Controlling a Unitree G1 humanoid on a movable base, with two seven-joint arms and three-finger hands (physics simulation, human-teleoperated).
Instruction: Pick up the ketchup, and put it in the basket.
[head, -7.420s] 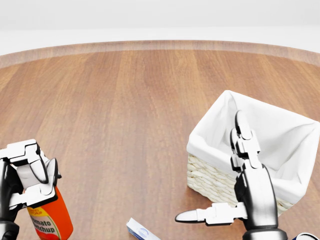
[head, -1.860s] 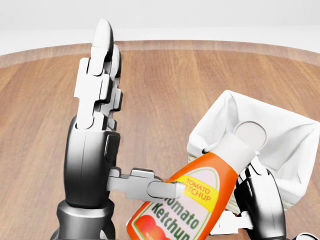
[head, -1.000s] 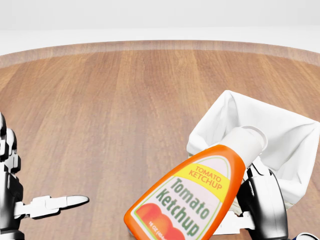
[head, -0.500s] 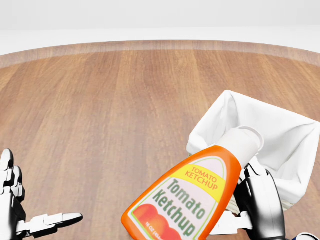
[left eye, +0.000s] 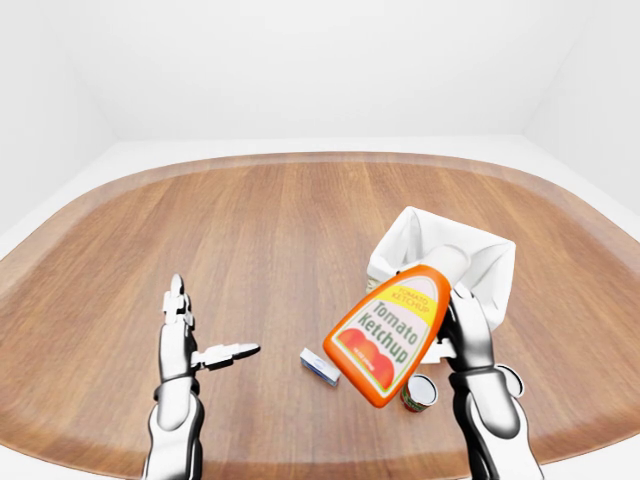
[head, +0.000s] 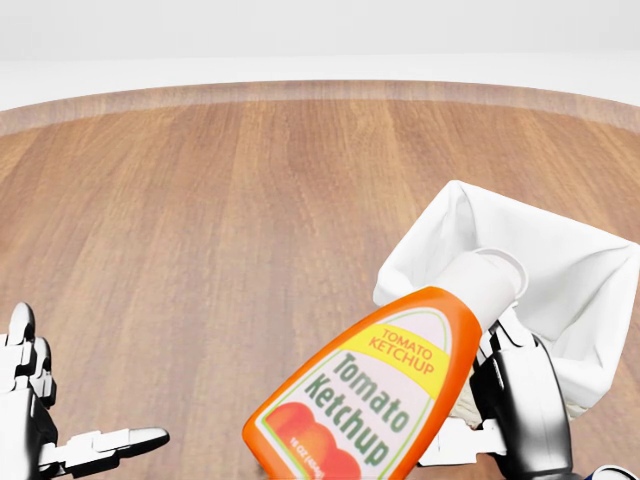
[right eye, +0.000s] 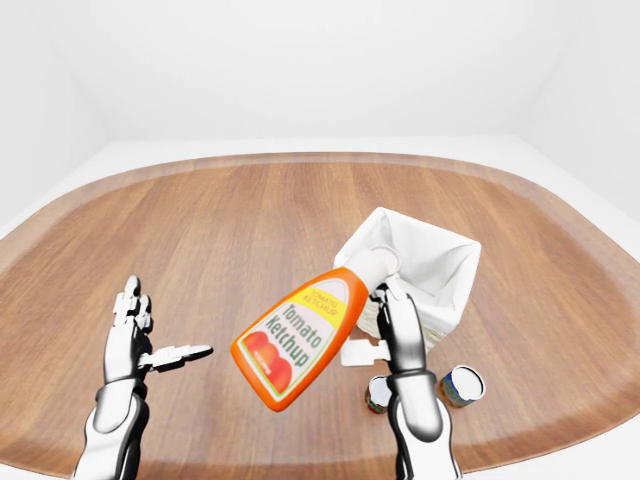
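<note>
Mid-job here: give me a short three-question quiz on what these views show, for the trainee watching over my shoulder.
1. True or false: the ketchup bottle already lies inside the basket.
2. Which hand is at the bottle? A) the left hand B) the right hand C) both hands
3. Fill in: in the head view the bottle's white cap points toward the ____.

Key
1. False. The bottle is tilted in the air, cap end over the basket's near rim.
2. B. The left hand is open and apart from it, at the views' left.
3. Basket, up and to the right.
</note>
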